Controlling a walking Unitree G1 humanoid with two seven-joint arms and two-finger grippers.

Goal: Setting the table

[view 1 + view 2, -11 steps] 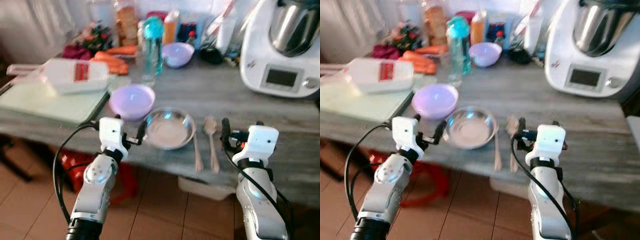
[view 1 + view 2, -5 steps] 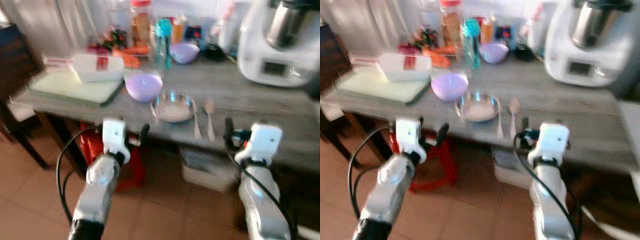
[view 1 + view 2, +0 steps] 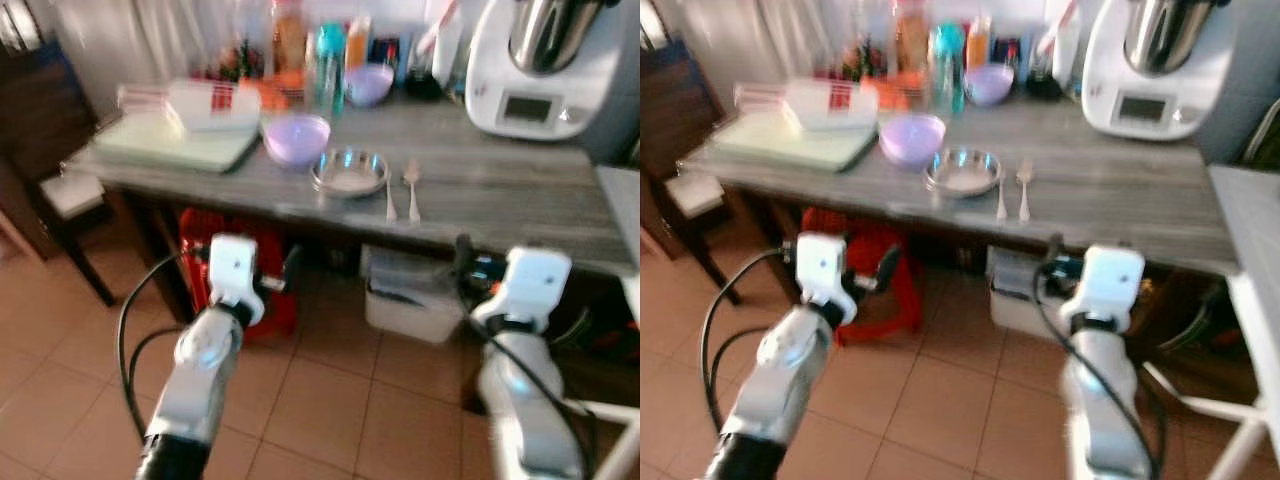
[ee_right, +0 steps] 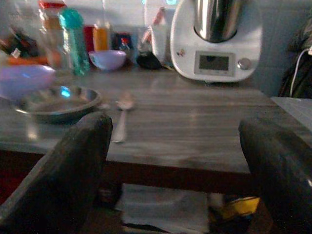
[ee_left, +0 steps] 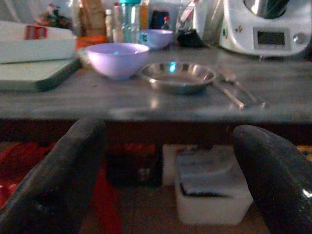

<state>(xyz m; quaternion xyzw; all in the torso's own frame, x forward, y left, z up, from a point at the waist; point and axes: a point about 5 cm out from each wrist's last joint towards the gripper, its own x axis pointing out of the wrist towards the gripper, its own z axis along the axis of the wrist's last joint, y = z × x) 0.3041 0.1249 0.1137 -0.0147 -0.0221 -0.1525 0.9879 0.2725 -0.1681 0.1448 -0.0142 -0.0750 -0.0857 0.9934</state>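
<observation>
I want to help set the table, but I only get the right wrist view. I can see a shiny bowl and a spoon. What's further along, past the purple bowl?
Observer: A pale green board lies there, with a white tub on top of it.
Operator: Is there just the one spoon?
Observer: No. A second utensil lies between the spoon and the steel bowl.
Operator: Is my tool over the table?
Observer: No. The right tool and the left tool are both open, short of the table and over the tiled floor.
</observation>
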